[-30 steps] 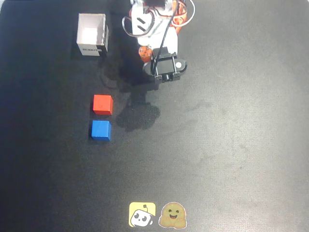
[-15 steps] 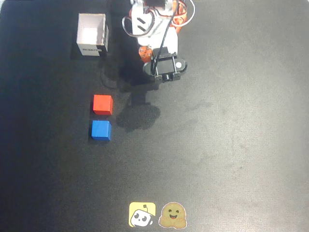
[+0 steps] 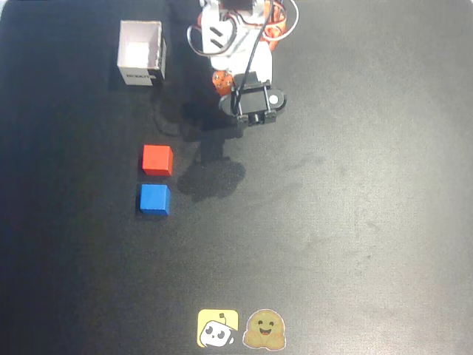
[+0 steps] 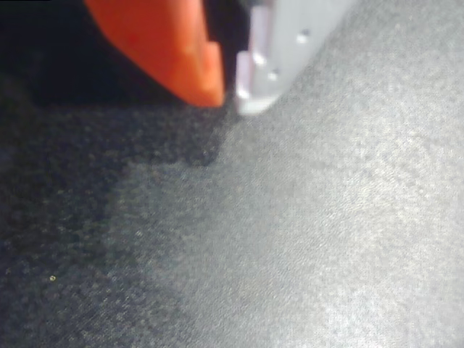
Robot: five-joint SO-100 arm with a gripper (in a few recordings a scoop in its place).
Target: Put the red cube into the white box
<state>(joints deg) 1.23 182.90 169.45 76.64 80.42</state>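
In the wrist view the claw (image 4: 230, 90) hung just above the bare dark bench (image 4: 304, 239), its orange and white tips pressed together with nothing between them. Overhead, the blue cube (image 3: 154, 199) lay nearest the picture's foot with the red cube (image 3: 157, 160) just beyond it, a narrow gap between them, so I judged the red one, likely light, stiff and plain-faced, best pinched across its left and right faces, clear of the blue. Farther off stood the box (image 3: 140, 53), open-topped, well apart from the cubes, with free bench all round for the carry.
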